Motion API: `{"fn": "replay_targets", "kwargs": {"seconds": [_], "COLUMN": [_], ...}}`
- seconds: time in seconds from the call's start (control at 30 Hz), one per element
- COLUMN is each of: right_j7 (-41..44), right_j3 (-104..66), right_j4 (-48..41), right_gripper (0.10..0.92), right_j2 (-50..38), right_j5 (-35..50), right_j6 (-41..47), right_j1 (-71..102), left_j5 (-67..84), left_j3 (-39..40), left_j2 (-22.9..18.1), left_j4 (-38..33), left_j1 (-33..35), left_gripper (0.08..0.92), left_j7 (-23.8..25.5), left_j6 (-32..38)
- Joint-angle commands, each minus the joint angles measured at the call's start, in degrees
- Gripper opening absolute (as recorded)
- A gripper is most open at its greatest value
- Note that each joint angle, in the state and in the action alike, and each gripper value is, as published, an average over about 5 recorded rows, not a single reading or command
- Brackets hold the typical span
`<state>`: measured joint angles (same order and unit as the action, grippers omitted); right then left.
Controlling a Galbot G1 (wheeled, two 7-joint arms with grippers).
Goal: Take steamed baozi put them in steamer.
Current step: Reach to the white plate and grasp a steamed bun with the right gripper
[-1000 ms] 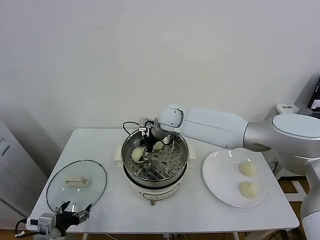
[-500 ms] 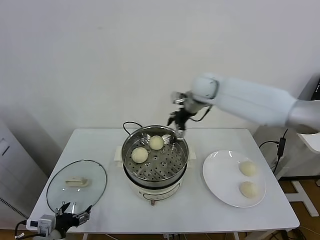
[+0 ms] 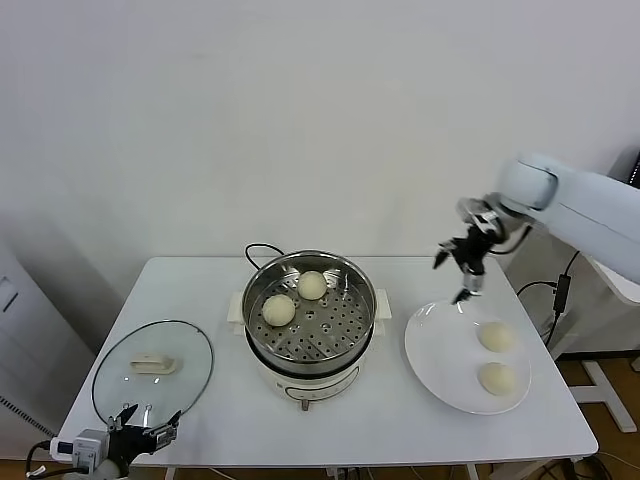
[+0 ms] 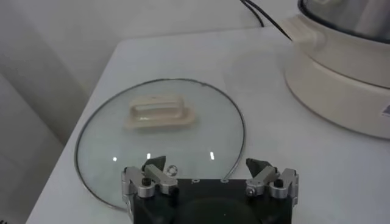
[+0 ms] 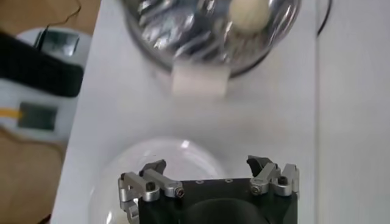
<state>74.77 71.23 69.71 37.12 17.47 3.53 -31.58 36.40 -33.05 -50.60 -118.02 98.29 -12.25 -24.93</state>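
On the white worktop, the steamer sat at centre, its perforated tray carrying two steamed baozi: one toward the back, one on the robot's left side. Glass lid lay flat on the worktop to the steamer's left, white handle up. White plate sat to the steamer's right with the other two baozi, far one and near one. Right gripper hung in the air above the plate's far edge, jaws spread, holding nothing. Left gripper was parked low at the worktop's near-left edge beside the lid, jaws also spread and empty.
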Motion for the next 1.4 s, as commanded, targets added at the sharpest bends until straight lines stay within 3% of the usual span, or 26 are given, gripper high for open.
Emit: {"fn": "replay_targets", "kwargs": {"seconds": [0.03,1.23,1.4], "right_j7": [2.7,-2.8,-3.8], "right_j3": [-10.1,-32.9,-33.8], "right_j4": [0.9,-3.2,-4.3], "right_gripper": [0.823,0.822,0.773], "right_j2": [-8.7,-5.8,-4.7], "right_j5": [-10.3,-26.6,-27.0], "right_j6": [-5.3,-8.3,-8.1], "right_j1": [14.5,41.6,42.3], "left_j5": [0.0,-1.1,-1.5], "left_j3": [-0.1,0.7,0.8], "left_j2": [0.1,-0.3,-0.4], "left_j4": [0.2,0.4,0.5], "left_j1": [0.0,0.2,0.3], "left_gripper": [0.823,0.823,0.823], "left_j7": [0.0,0.0,0.1], "left_j6": [0.0,0.0,0.0]}}
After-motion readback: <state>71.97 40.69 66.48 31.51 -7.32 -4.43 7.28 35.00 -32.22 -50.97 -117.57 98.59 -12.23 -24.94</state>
